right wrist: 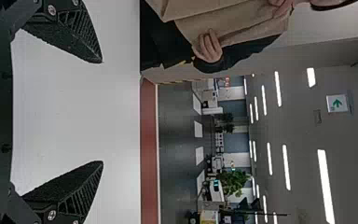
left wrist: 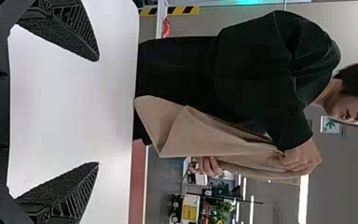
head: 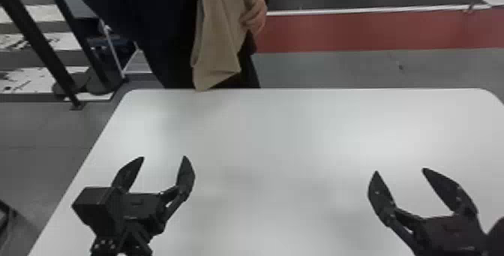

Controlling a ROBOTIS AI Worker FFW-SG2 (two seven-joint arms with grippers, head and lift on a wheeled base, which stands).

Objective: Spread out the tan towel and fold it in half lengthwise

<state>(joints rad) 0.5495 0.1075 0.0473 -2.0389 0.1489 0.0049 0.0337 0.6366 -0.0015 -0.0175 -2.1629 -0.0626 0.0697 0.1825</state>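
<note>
Left claw [head: 163, 157]: spread, over the counter [head: 281, 131] near its left edge; nearer to the towel than its partner.
Tan towel [head: 217, 37]: hangs in loose folds at the far edge, left of its middle, long axis roughly upright; ahead of the left claw and slightly right. Whether its low corner touches, I cannot tell.
Person's hands [left wrist: 303, 158]: both hold the towel, so spreading probably waits until it comes down over the far edge.
Counter middle: broad room between the claws and forward; the left edge looks the tighter limit.
Right claw [head: 400, 170]: also spread, over the right part, well apart from the towel, which lies ahead and left.
</note>
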